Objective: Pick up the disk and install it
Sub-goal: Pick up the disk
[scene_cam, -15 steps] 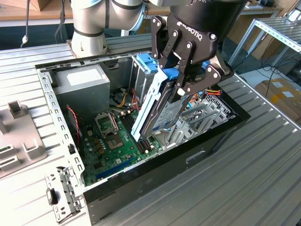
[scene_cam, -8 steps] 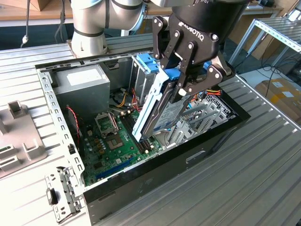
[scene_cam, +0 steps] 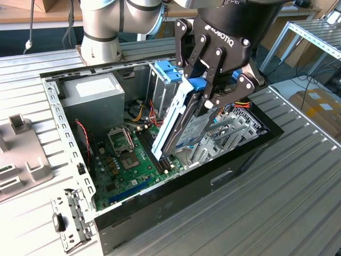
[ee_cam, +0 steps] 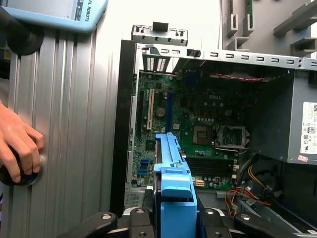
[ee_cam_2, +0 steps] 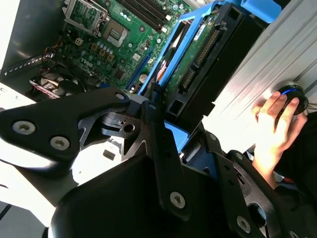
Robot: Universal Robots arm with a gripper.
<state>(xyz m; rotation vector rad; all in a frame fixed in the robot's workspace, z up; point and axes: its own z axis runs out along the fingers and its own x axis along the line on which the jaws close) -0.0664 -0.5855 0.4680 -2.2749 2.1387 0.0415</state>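
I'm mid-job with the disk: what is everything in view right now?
computer case: one, black, open, on table
table: one, silver, ribbed
motherboard: one, green, case floor
power supply: one, grey, inside case, the exterior view's left
drive cage: one, metal with bright-blue bracket, inside case
disk: one, grey with light-blue rails, tilted over case
knob: one, dark, on table
hand: one, on knob
tool: one, black, shut on disk
arm: one, grey, beyond case

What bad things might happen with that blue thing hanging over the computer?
The pincer grips the disk only at its upper end, tilted; it might slip and hit the motherboard just below. A person's hand rests on the table beside the case and could get bumped.
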